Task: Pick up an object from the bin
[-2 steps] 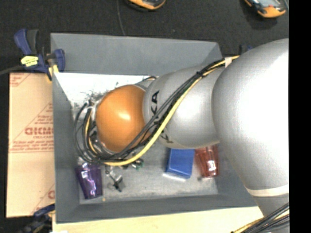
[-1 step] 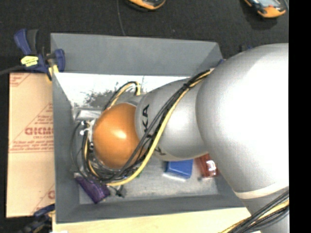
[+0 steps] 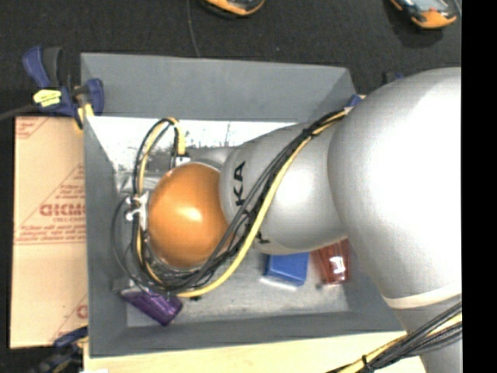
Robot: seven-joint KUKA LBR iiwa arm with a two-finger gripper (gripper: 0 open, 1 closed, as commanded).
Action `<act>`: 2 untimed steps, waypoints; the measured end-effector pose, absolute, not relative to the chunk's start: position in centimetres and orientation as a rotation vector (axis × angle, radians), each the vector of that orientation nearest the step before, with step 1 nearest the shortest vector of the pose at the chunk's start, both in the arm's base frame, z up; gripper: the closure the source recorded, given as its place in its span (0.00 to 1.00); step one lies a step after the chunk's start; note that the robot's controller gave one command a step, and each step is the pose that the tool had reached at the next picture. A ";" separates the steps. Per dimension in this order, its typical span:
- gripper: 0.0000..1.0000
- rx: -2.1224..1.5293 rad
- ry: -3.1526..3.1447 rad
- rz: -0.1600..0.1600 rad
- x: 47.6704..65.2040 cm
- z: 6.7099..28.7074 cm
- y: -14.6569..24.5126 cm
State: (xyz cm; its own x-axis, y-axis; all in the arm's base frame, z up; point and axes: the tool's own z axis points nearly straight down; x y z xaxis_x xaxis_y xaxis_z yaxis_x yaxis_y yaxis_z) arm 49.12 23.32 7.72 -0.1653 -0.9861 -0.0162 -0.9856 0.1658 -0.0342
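Note:
A dark bit of my gripper's body (image 3: 169,277) shows under the arm's orange cover, low over the bin's left half. Just below it, in the front left corner, lies a purple plastic thing (image 3: 158,306), tilted, with a darker end to its left. Whether the gripper touches it I cannot tell. Further right on the bin floor a blue block (image 3: 286,269) lies flat, with a red packet (image 3: 334,262) beside it, partly under the arm.
The silver arm comes in from the right and covers most of the bin's middle and right side. Yellow and black cables loop around the orange cover. The bin's left wall and front wall are close to the gripper.

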 end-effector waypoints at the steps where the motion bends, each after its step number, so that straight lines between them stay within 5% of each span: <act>1: 1.00 -2.006 2.373 -0.024 49.1 7.7 23.3; 2: 1.00 -1.999 2.371 -0.026 49.2 8.6 23.3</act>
State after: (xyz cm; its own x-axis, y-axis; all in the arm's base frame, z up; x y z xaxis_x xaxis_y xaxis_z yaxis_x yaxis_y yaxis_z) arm 49.25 23.25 8.60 -0.1687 -0.9855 -0.0198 -0.9848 0.1694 -0.0383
